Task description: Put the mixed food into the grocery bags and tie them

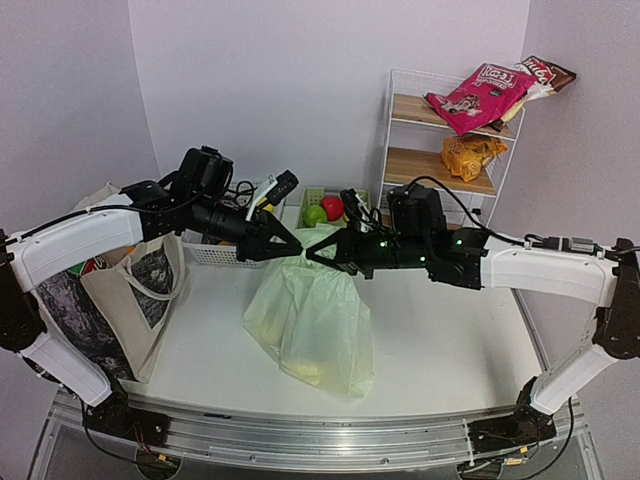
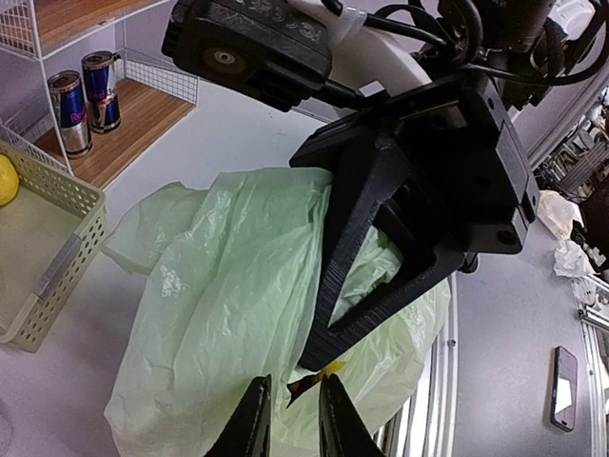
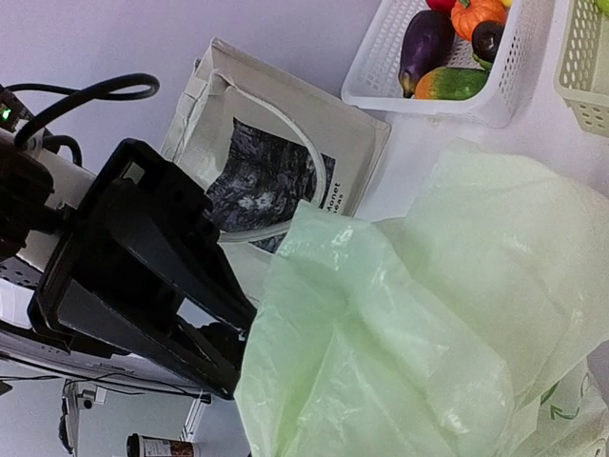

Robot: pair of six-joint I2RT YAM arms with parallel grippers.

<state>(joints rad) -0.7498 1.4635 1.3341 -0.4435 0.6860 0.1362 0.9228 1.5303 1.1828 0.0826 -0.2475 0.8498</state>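
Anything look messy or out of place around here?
The pink snack packet and a brown packet lie crooked atop the wire shelf, overhanging its right edge. Nothing lies spilled around the plastic bag.

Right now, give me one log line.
right gripper: shut on plastic bag top | left gripper: at bag top, grip unclear | canvas tote: upright

"Monet" is printed on the beige canvas tote point(image 3: 276, 157). Two blue-silver drink cans point(image 2: 68, 112) on the white wire shelf point(image 2: 143, 119) carry "Red Bull". The lettering on the pink snack packet point(image 1: 478, 95) on that shelf's top is illegible.
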